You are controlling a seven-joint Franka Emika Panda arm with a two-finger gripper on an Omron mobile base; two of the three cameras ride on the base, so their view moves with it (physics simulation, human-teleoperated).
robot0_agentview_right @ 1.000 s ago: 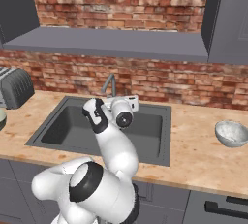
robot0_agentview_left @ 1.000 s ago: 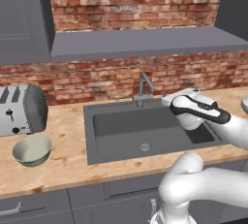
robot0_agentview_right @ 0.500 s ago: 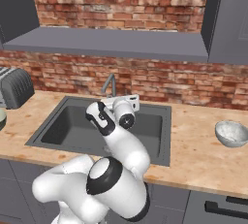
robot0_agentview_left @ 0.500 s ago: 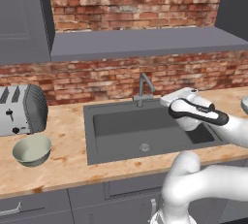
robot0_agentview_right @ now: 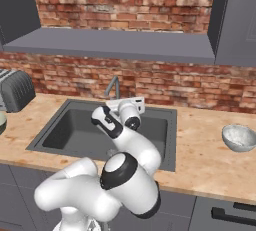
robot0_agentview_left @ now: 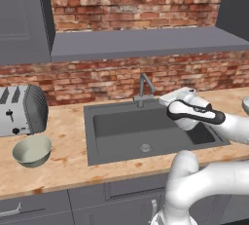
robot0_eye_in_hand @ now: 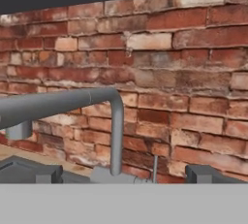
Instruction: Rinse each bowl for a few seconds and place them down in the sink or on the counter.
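The pale cream bowl (robot0_agentview_left: 31, 151) stands upright on the counter (robot0_agentview_left: 68, 158) left of the sink (robot0_agentview_left: 121, 126), in front of the toaster. The grey-white speckled bowl (robot0_agentview_right: 239, 138) rests on the counter (robot0_agentview_right: 200, 150) right of the sink (robot0_agentview_right: 70, 130); its edge (robot0_agentview_left: 245, 105) shows at the frame's right side. My gripper (robot0_agentview_left: 165, 97) (robot0_agentview_right: 124, 104) hovers over the sink's back right part, level with the thin grey tap (robot0_agentview_left: 144, 87) (robot0_agentview_right: 114, 87) and just to its right. In the hand view my gripper (robot0_eye_in_hand: 121, 174) is open and holds nothing, with the tap's curved spout (robot0_eye_in_hand: 116, 131) close ahead of its fingertips (robot0_eye_in_hand: 34, 173).
A silver toaster (robot0_agentview_left: 22, 109) (robot0_agentview_right: 17, 90) stands at the counter's left end against the brick wall. A grey shelf (robot0_agentview_left: 141, 44) runs above the tap. Dark wall cabinets (robot0_agentview_left: 22, 14) hang at both sides.
My hand has drifted slightly left toward the tap, and the elbow has swung. The bowls have not moved and the jaws have stayed open.
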